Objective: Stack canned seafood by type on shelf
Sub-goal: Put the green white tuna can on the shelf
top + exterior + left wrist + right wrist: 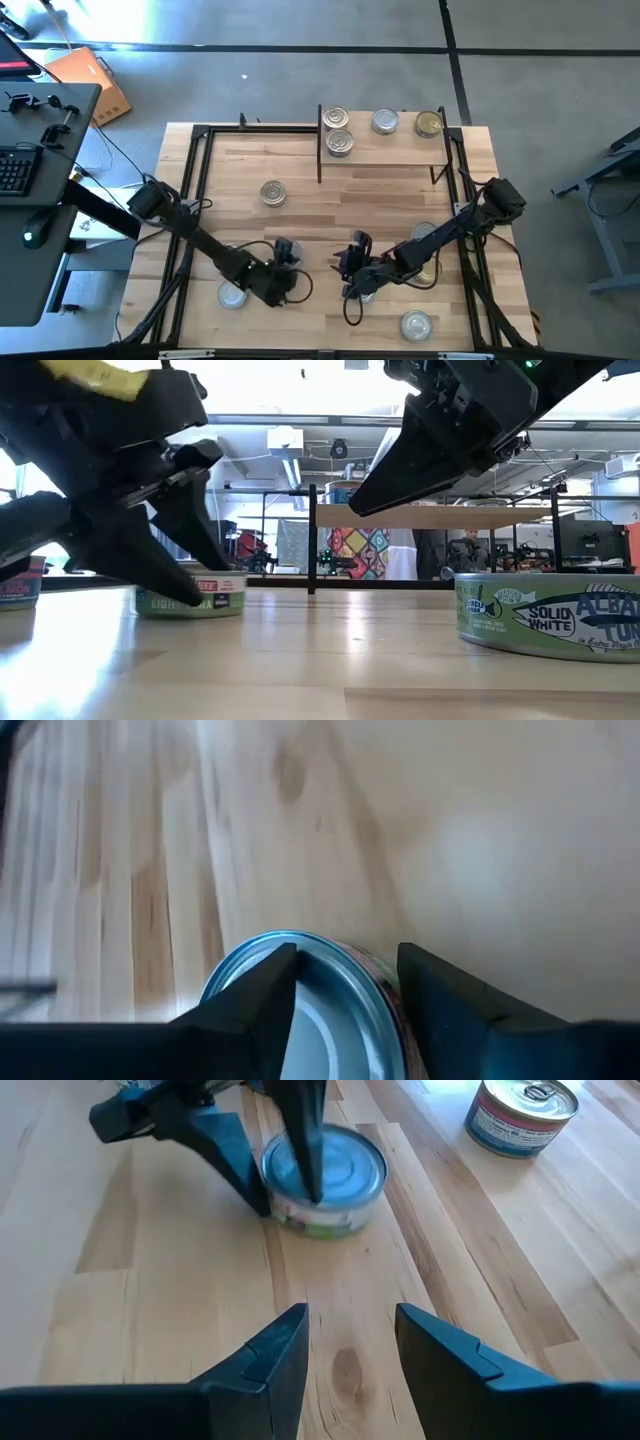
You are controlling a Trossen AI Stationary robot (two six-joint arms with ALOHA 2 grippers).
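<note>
A tuna can (pixel 325 1175) with a green label and a plain lid stands on its base on the table, mid-front. My left gripper (pixel 345 990) is open over it. One finger (pixel 305 1140) is above the lid and the other (pixel 232 1160) is outside the wall. In the high view the gripper (pixel 286 252) hides this can. My right gripper (pixel 350 1345) waits open and empty just right of it (pixel 353 255). Several cans (pixel 338 130) stand on the shelf (pixel 390 152) at the far edge. My left gripper straddles the can's rim (pixel 385 995). One finger is over the lid (pixel 320 1020) and the other is beside the wall. The fingers slant down from the table's left. I cannot tell whether either finger touches the can.
Loose cans stand on the table: one with a red-and-white label (pixel 520 1115) at mid-left (pixel 272 192), one near the front left (pixel 232 294), one at the front right (pixel 416 324), and two under the right arm (pixel 425 250). Black frame rails (pixel 195 190) run along the table's sides.
</note>
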